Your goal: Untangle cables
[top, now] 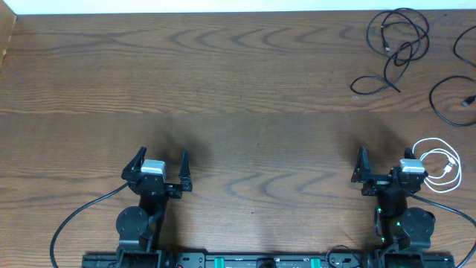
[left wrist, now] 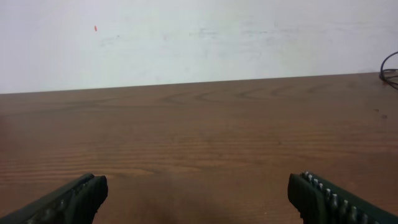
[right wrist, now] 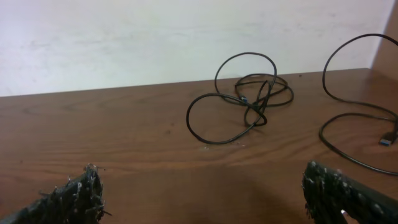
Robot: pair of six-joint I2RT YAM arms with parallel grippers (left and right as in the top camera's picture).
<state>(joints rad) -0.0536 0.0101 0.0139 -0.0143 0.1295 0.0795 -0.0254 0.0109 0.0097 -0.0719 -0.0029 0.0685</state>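
Three cables lie at the right of the wooden table [top: 245,89]. A knotted black cable [top: 401,52] sits at the far right corner, and in the right wrist view this knotted cable [right wrist: 258,112] lies well ahead of the fingers. A second black cable [top: 433,100] curves along the right edge, its plug [right wrist: 388,138] showing in the right wrist view. The coiled white cable [top: 448,168] lies just right of my right gripper [top: 384,160] [right wrist: 202,180], which is open and empty. My left gripper [top: 161,158] [left wrist: 196,186] is open over bare wood, far from all three cables.
A pale wall runs behind the table's far edge [left wrist: 199,84]. A sliver of black cable [left wrist: 382,70] shows at the right edge of the left wrist view. Thick black arm cables [top: 74,216] trail from both grippers toward the near edge.
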